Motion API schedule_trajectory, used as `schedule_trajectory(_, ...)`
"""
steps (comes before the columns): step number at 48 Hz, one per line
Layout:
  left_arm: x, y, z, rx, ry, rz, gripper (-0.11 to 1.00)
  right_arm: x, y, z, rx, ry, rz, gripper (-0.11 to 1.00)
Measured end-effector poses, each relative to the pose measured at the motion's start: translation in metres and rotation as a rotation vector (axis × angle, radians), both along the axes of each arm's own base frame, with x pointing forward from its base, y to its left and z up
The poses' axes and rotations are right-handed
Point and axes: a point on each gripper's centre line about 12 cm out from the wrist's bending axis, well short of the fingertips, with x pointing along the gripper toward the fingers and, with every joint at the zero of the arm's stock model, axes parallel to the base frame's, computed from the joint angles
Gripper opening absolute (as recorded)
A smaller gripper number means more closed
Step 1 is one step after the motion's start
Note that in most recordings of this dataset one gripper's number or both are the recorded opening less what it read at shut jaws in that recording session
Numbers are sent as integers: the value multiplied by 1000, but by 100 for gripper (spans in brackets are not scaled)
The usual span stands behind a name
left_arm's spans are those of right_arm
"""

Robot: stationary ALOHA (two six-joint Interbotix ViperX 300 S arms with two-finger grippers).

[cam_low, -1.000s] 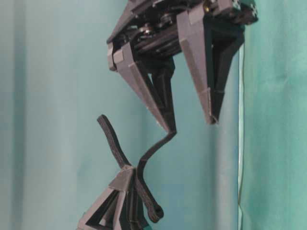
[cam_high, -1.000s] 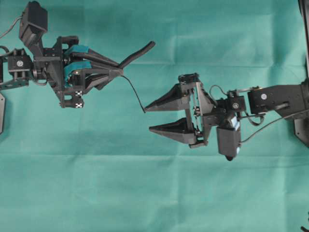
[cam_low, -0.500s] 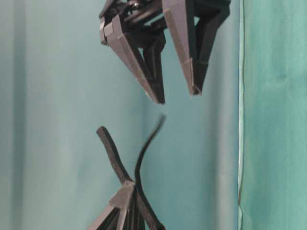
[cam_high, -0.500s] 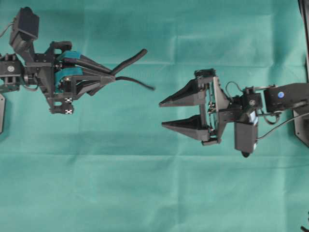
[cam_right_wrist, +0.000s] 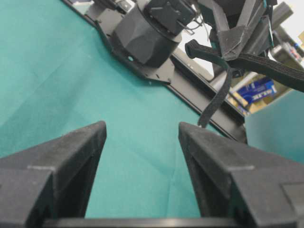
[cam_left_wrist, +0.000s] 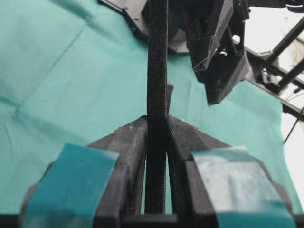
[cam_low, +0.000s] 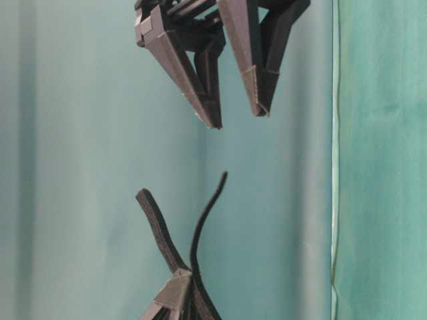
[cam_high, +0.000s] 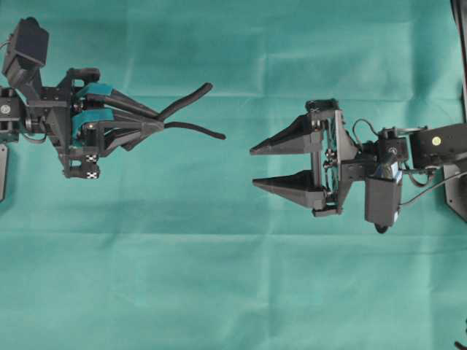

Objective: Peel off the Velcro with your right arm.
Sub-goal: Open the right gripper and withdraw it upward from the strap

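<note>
Left gripper [cam_high: 162, 125] pressed together, pinching the Velcro [cam_high: 191, 95] at its tips above the green cloth [cam_high: 219, 277]. Two layers forked apart past the fingertips: thicker one angling up and away, thinner one [cam_high: 197, 129] curling free toward the right gripper [cam_high: 252, 166]. Right gripper spread, fingers [cam_right_wrist: 71, 147] apart and holding nothing, well apart from the strip's loose ends. Teal pads [cam_left_wrist: 71, 171] visible on the left fingers.

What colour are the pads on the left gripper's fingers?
Teal pads, seen best in the left wrist view.
</note>
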Motion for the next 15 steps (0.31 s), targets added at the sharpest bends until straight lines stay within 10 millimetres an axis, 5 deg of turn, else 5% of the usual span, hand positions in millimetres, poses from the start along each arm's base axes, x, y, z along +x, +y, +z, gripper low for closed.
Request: schedule_trajectory(15, 0, -3, 0, 32, 4, -15, 10, -2, -9, 8, 57, -21, -66, 27)
